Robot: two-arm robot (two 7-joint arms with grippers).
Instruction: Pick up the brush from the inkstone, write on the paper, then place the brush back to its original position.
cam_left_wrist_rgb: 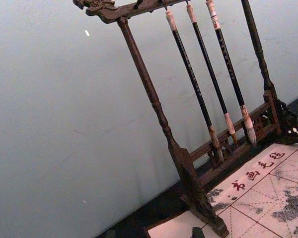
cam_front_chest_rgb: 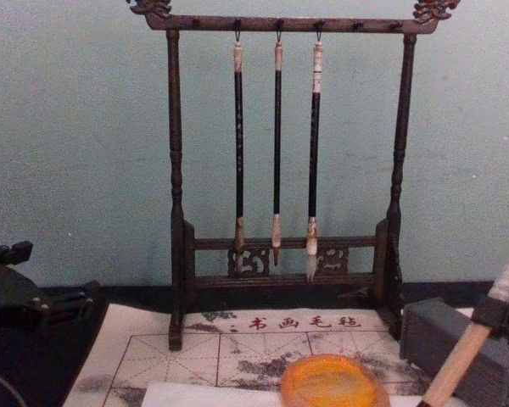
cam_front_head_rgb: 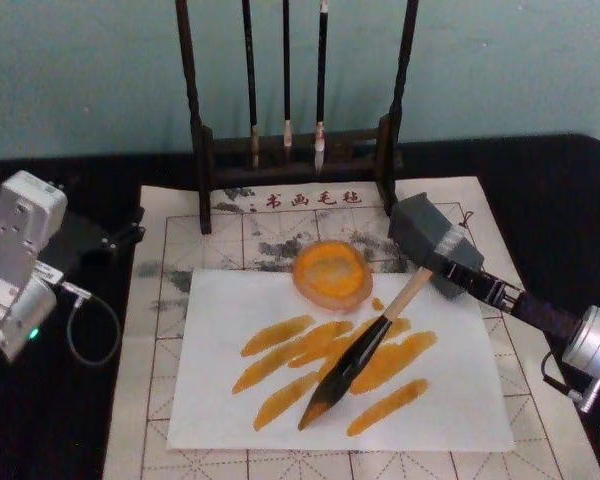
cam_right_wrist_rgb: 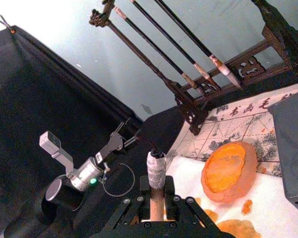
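Writing looks mostly done: orange strokes point(cam_front_head_rgb: 292, 345) cover the paper point(cam_front_head_rgb: 460, 405), brush point(cam_front_head_rgb: 365, 350) tip down on it, just out from the right hand point(cam_right_wrist_rgb: 156, 207). Right hand closed tight on the brush's pale handle. Remaining: lift, return brush to inkstone point(cam_front_head_rgb: 331, 272), near the hand on its left. Left hand point(cam_front_head_rgb: 128, 228) parked well apart, idle.

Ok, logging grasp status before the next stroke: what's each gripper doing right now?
Left gripper: parked beside the mat's left edge; open.
Right gripper: closed on the brush handle, tip down at the paper.
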